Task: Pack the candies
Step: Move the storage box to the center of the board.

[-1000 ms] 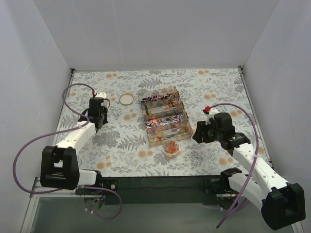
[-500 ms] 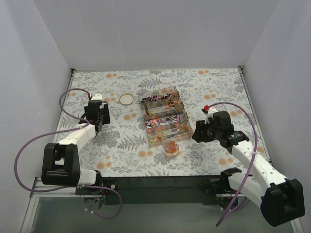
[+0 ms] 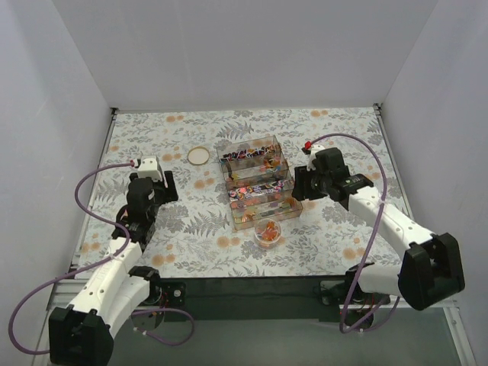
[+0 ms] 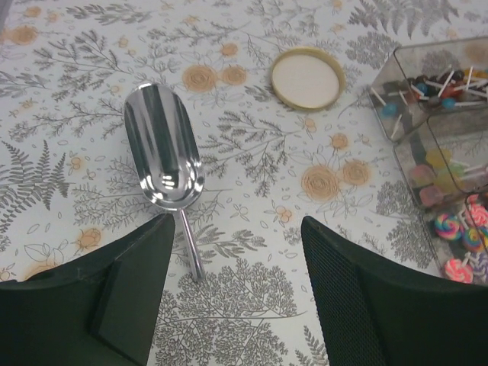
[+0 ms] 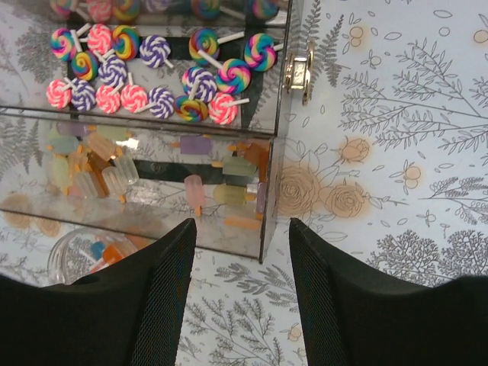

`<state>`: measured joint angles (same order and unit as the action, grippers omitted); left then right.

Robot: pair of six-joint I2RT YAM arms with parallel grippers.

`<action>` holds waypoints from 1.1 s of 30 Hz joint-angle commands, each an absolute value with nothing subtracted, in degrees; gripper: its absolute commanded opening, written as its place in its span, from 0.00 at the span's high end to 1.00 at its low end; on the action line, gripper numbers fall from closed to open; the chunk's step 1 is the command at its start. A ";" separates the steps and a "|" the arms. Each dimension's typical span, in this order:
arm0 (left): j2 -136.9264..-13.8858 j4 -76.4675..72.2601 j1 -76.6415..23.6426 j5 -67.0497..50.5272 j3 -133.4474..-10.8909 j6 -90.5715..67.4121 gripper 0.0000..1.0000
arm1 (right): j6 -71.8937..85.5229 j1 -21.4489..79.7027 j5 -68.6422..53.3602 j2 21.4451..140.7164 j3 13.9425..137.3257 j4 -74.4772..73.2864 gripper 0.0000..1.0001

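The candies (image 3: 268,232) are small orange and mixed-colour pieces in a round clear jar (image 5: 80,258) that stands just in front of the clear compartment box (image 3: 256,183). The box's sections hold swirl lollipops (image 5: 137,72) and pale ice-lolly sweets (image 5: 194,192). My right gripper (image 5: 242,229) is open at the box's near right corner and holds nothing; in the top view the right gripper (image 3: 300,187) sits beside the box. My left gripper (image 4: 236,229) is open and empty over the table, in front of a metal scoop (image 4: 162,145) whose handle lies by the left finger.
A gold lid (image 4: 307,78) lies flat on the floral tablecloth, left of the box and beyond the scoop. A metal latch (image 5: 299,69) sticks out of the box's right side. White walls close in the table on three sides.
My left gripper has opened, let go of the scoop and risen. My right gripper has moved up and left, close to the box's right side.
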<state>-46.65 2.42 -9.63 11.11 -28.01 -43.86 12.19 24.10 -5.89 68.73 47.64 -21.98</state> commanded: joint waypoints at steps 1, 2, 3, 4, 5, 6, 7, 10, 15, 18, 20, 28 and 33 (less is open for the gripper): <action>-45.26 0.35 -11.51 12.91 -26.45 -40.96 0.34 | 11.43 25.13 -0.26 73.82 52.55 -23.90 0.41; -45.18 -1.56 -11.69 12.92 -26.37 -40.78 0.34 | 11.25 25.14 1.65 75.05 52.82 -24.52 0.41; -45.18 -1.84 -11.86 12.83 -26.28 -40.43 0.34 | 11.08 25.22 2.19 76.19 53.08 -24.70 0.42; -45.35 -2.02 -11.95 13.01 -26.28 -40.26 0.34 | 10.99 25.22 2.02 78.20 53.26 -24.78 0.42; -45.35 -2.02 -12.56 13.27 -26.45 -40.08 0.35 | 10.73 25.40 1.76 79.09 53.87 -24.87 0.42; -45.18 -1.93 -13.00 13.53 -26.46 -39.64 0.35 | 10.64 25.49 1.32 80.75 54.31 -25.13 0.44; -44.48 -2.19 -13.27 13.80 -26.28 -39.38 0.35 | 10.55 25.92 1.41 81.47 54.84 -25.14 0.45; -43.51 -2.81 -14.32 14.41 -25.75 -38.67 0.35 | 10.02 26.72 2.29 84.72 57.21 -25.31 0.49; -42.28 -2.99 -15.64 16.08 -25.49 -38.23 0.36 | 9.14 27.33 3.33 91.48 60.99 -25.93 0.62; -41.75 -2.99 -16.17 17.22 -25.31 -38.06 0.36 | 8.62 27.16 8.50 93.68 61.61 -25.93 0.71; -41.49 -2.99 -16.43 17.23 -25.22 -38.06 0.36 | 7.30 25.85 11.15 94.91 61.79 -25.67 0.77; -39.64 -3.16 -17.40 17.31 -24.61 -37.27 0.36 | -1.39 14.35 14.94 96.33 64.42 -24.53 0.90; -38.76 -3.25 -18.02 17.66 -24.26 -36.48 0.37 | -9.22 5.90 14.94 98.69 67.58 -22.85 0.92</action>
<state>-40.03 -2.17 -17.50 16.16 -24.73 -37.67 -3.22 11.25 7.73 97.49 63.75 -25.39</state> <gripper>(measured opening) 0.635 0.107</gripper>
